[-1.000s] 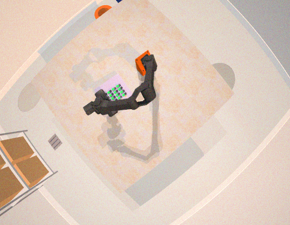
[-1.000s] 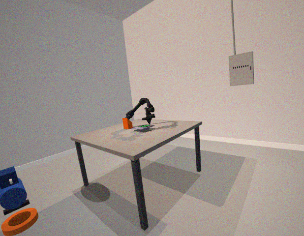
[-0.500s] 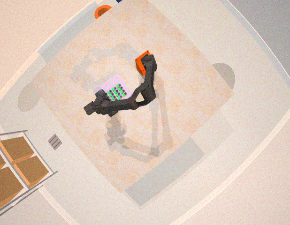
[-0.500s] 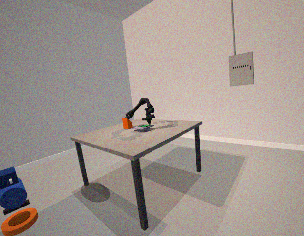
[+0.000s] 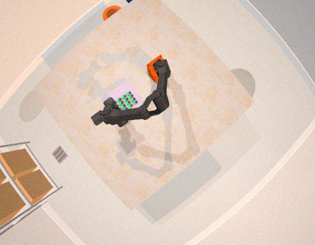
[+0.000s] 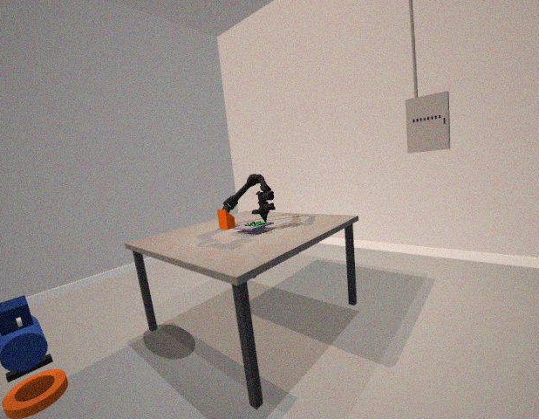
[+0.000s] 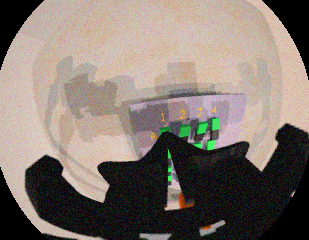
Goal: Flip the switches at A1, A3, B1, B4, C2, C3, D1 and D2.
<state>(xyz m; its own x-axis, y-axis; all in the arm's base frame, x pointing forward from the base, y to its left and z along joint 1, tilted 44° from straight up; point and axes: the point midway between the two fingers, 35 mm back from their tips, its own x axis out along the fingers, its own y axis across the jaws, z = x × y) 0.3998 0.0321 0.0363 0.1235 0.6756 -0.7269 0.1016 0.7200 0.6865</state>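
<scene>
The lilac panel (image 5: 124, 86) (image 6: 248, 229) (image 7: 236, 117) lies on the table with rows of dark and green switches. My gripper (image 6: 265, 220) (image 7: 165, 135) is shut and empty, pointing down over the panel. In the wrist view its tips overlap the near side of switch A1 (image 7: 165, 130); contact cannot be told. Switch A2 (image 7: 185, 131) shows green towards its near end. Switches A3 (image 7: 202, 128) and A4 (image 7: 215, 124) show green farther away, with dark parts nearer. The fingers hide most of rows B to D in the wrist view, and the arm covers the panel's edge in the top view.
The orange block (image 5: 152, 69) (image 6: 224, 219) stands at the arm's base on the table (image 5: 194, 116) (image 6: 180, 252). The arm (image 5: 128, 114) (image 6: 255, 178) reaches across beside the panel. Arm shadows fall across the table and panel. A rack with brown boxes (image 5: 33, 184) stands away from the table.
</scene>
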